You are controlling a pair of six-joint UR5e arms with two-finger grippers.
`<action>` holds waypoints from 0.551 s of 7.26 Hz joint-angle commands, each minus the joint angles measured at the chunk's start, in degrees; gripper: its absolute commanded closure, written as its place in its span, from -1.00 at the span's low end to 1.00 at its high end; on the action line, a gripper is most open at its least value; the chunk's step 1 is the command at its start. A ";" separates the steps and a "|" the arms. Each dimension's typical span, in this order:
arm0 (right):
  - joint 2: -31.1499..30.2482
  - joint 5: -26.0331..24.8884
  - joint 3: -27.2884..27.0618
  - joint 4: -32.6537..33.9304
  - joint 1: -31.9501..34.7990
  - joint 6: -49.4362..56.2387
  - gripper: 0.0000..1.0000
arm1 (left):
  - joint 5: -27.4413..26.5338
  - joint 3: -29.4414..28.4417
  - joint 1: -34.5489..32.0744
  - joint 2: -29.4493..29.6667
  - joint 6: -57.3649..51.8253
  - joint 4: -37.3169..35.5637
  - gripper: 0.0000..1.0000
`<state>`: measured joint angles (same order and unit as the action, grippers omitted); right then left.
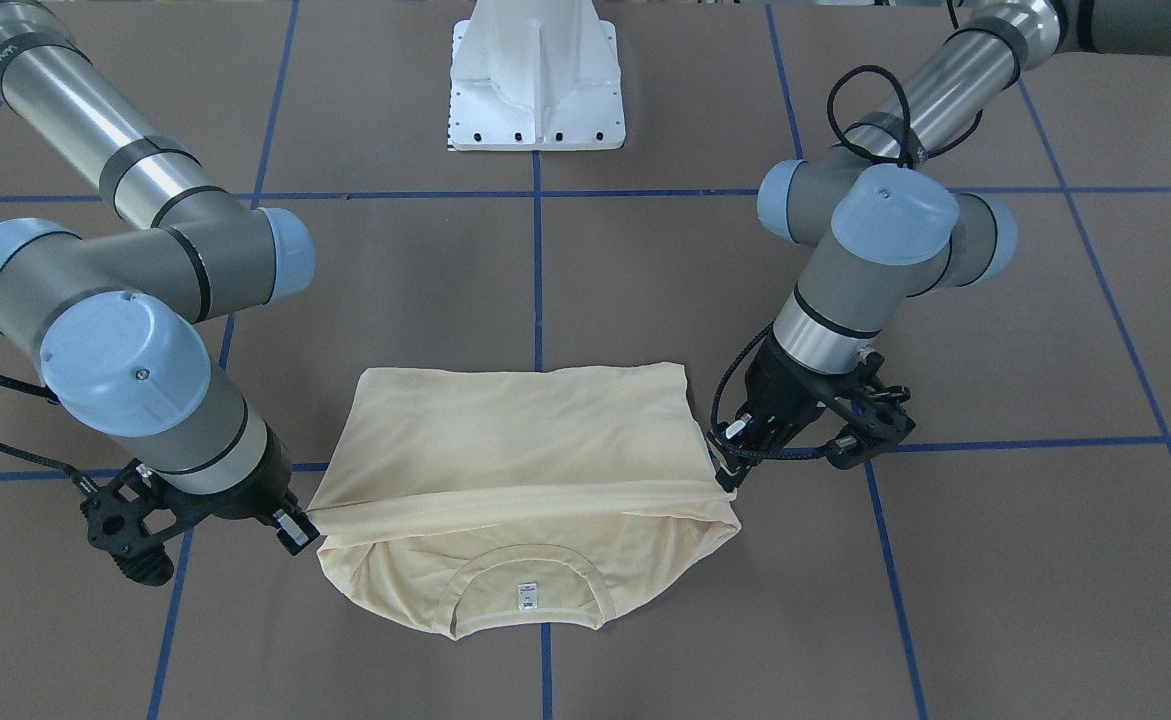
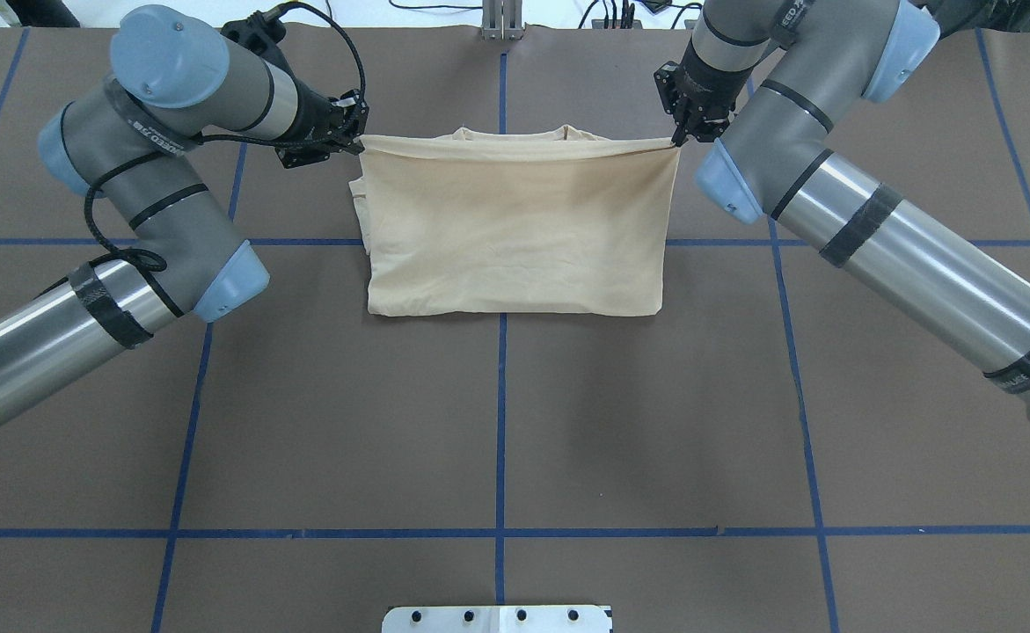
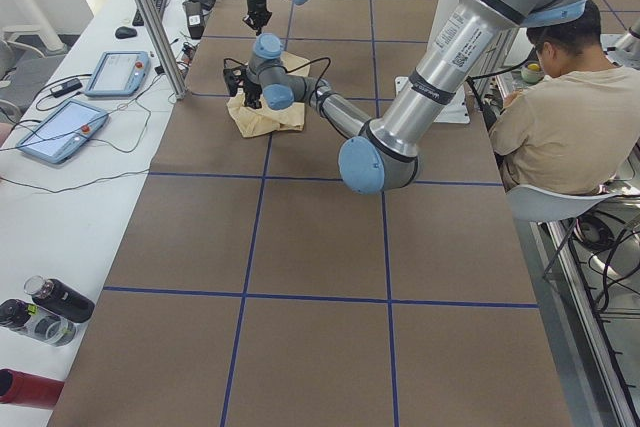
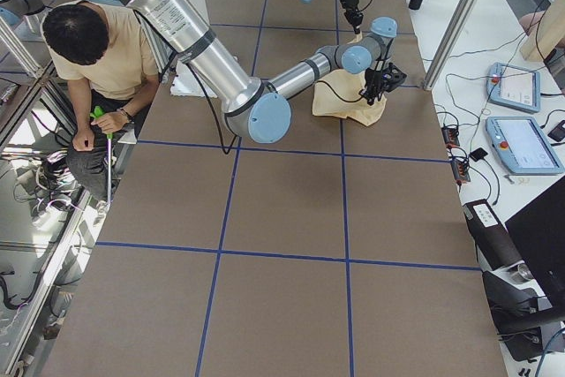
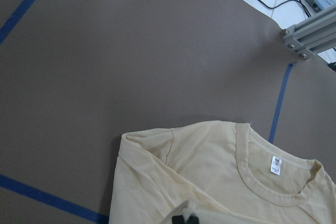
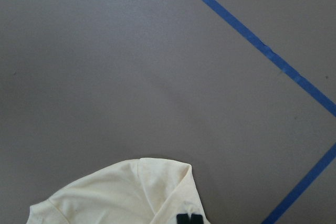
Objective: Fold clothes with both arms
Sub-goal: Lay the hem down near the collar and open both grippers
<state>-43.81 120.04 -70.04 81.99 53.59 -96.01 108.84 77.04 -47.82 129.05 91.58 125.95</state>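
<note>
Overhead exterior view shows the pale cream-yellow shirt lying on the brown bench, in the half that is far from the robot. It lies across the middle blue tape line and is folded into a wide rectangle.

The left arm comes in from the left of this view and the right arm from the right. The left tool is closed on the far left corner of the upper cloth layer. The right tool is closed on the far right corner. Between them the edge of this layer is stretched in an almost straight line.

In the front-facing view this stretched edge passes above the lower layer, which lies flat on the bench. Its collar and small white neck label are uncovered, on the side away from the white pedestal base. The folded end near the robot rests on the bench.

The left wrist view shows black fingertips pressed together at the bottom edge, with cream cloth pinched between them, and the collar above and to the right. The right wrist view shows the same grip and one rounded corner of the shirt.

In the side views a person in a beige top sits beside the bench, on the robot's side.
</note>
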 commanded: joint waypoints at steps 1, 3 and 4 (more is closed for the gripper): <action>3.00 -0.07 5.76 -1.48 -0.24 0.03 1.00 | -1.17 -6.97 0.01 3.13 0.00 3.32 1.00; 3.55 -0.25 9.64 -5.67 -1.12 0.03 1.00 | -1.87 -8.82 0.10 3.31 0.09 6.31 1.00; 3.47 -0.34 9.83 -6.05 -1.64 0.03 1.00 | -1.96 -10.31 0.19 3.40 0.09 8.50 1.00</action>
<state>-40.45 119.82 -61.39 77.28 52.55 -95.98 107.10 68.43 -47.72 132.28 91.66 132.04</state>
